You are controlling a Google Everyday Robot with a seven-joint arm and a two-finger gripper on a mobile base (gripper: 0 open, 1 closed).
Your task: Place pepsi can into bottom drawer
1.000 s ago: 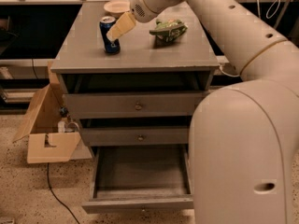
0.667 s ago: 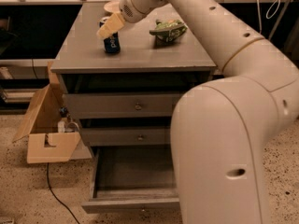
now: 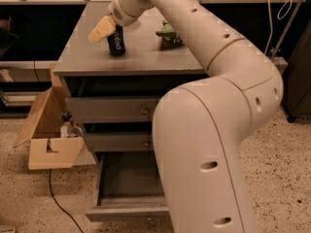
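Camera view: hand (image 3: 101,30) angled down-left at pepsi can (image 3: 116,44) top.

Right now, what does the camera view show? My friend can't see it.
The robot's gripper is at the top of the pepsi can, which stands on the grey cabinet. Below, the bottom drawer is pulled open. A green snack bag lies on top too, and a cardboard box sits on the floor.
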